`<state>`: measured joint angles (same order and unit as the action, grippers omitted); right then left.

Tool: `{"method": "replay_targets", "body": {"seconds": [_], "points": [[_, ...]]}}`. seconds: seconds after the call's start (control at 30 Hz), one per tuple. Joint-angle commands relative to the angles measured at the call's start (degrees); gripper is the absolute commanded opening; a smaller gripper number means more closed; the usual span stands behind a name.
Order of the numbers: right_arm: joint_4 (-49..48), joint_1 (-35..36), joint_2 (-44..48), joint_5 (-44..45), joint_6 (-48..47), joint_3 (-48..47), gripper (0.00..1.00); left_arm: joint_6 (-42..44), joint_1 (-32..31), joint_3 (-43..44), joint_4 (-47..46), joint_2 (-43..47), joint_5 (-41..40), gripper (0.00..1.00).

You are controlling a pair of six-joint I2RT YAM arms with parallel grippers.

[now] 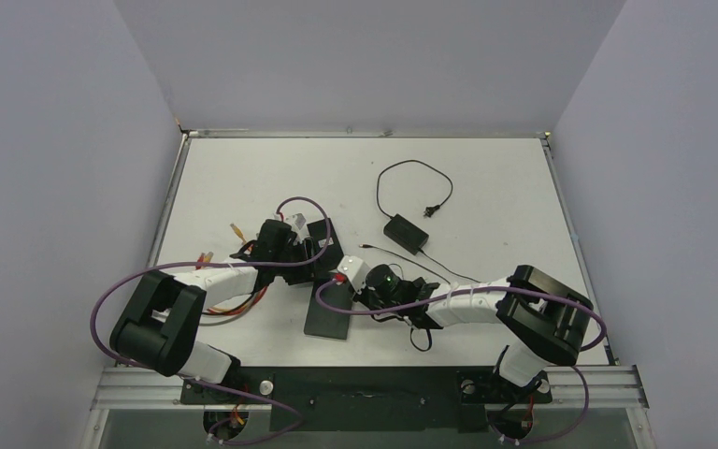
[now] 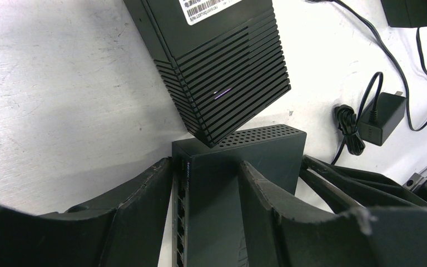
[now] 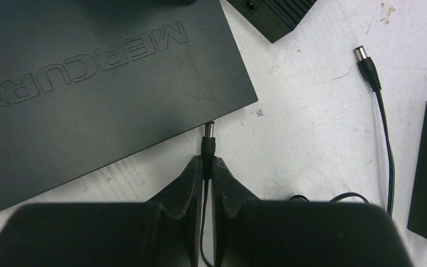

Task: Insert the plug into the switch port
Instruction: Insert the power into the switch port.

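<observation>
Pinching the plug [image 3: 207, 143], the right fingers [image 3: 192, 179] show clearly only in their wrist view; left fingers [image 2: 144, 203] stand apart at the switch [image 2: 244, 153].

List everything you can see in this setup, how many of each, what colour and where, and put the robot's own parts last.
flat MERCURY-branded network switch: one, black, near the table's front, between the grippers
ribbed plastic box with a white label: one, black, beside one corner of the switch
barrel plug on a thin cable: one, black, in the right gripper, tip close to the switch's edge, not inserted
loose barrel plug: one, black with silver tip, lying on the table
rectangular power brick: one, black, around the table's middle, cable looped behind it
small wall adapter: one, black, beside its bundled cord
table: one, white
right gripper: one, black, shut on the plug
left gripper: one, black, fingers apart at the switch's port side
</observation>
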<state>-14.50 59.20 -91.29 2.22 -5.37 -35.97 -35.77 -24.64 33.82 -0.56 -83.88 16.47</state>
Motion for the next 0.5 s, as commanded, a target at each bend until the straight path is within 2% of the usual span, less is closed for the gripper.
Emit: {"method": "replay_targets", "body": {"seconds": [0.0,0.47], "points": [[-4.4,0.9,2.6,-1.0,-0.5,0.1,0.00,0.8,-0.1,1.3,-0.5,-1.2,-0.1,0.45],[-5.0,1.3,2.7,-1.4,-1.5,0.4,0.00,1.2,-0.7,1.3,-0.5,-1.5,0.7,0.45]]}}
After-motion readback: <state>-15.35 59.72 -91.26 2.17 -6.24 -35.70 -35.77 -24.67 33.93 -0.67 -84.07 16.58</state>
